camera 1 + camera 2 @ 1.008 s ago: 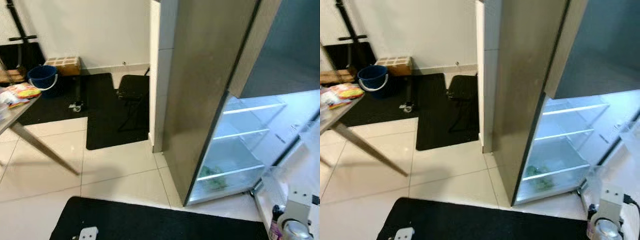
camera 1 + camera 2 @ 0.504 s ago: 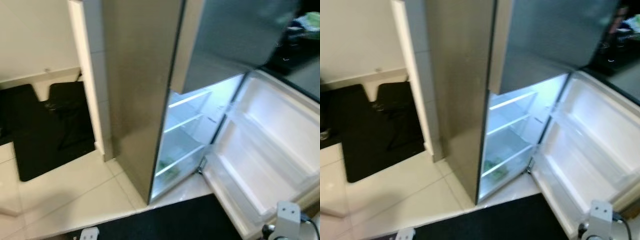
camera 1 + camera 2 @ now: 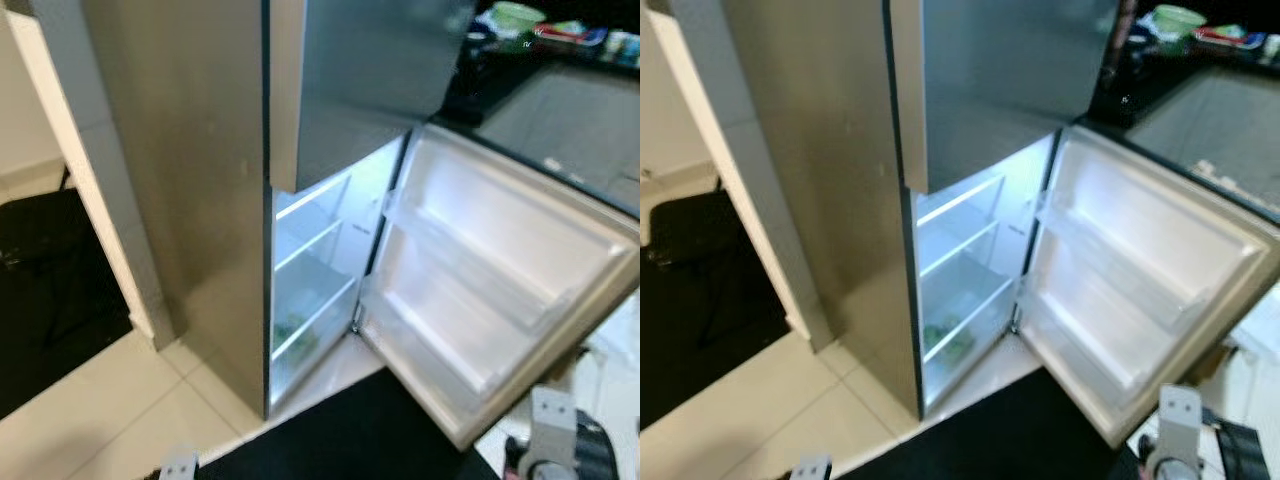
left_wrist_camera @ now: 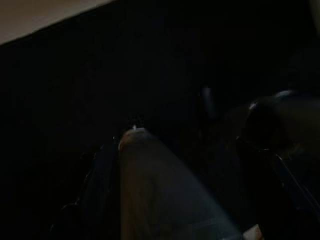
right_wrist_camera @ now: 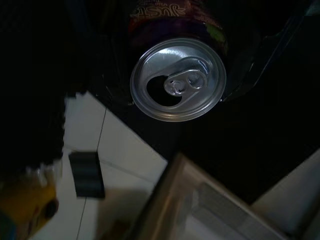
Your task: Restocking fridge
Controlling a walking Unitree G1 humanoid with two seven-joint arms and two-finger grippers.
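The silver fridge point(image 3: 200, 180) stands ahead, its upper door closed and its lower door point(image 3: 490, 280) swung wide to the right, white bins inside it. The lit lower compartment point(image 3: 310, 270) has glass shelves, with something green point(image 3: 293, 328) on the lowest one. In the right wrist view my right gripper point(image 5: 177, 80) is shut on a purple drink can point(image 5: 177, 80) with a silver top and pull tab, dark fingers point(image 5: 107, 75) on either side. That arm's wrist point(image 3: 552, 445) sits low at the right, near the door's lower corner. The left gripper point(image 4: 150, 200) hangs idle in the dark.
A black mat point(image 3: 350, 430) lies before the fridge and another point(image 3: 50, 300) at the left beside a white pillar point(image 3: 80, 170). A dark counter point(image 3: 560, 90) with a green bowl point(image 3: 517, 15) runs behind the open door. A yellow packet point(image 5: 22, 207) shows under the right wrist.
The camera has swung right: the table and bucket have left the picture and the fridge with its open door now sits in the centre. The can stays in my right gripper.
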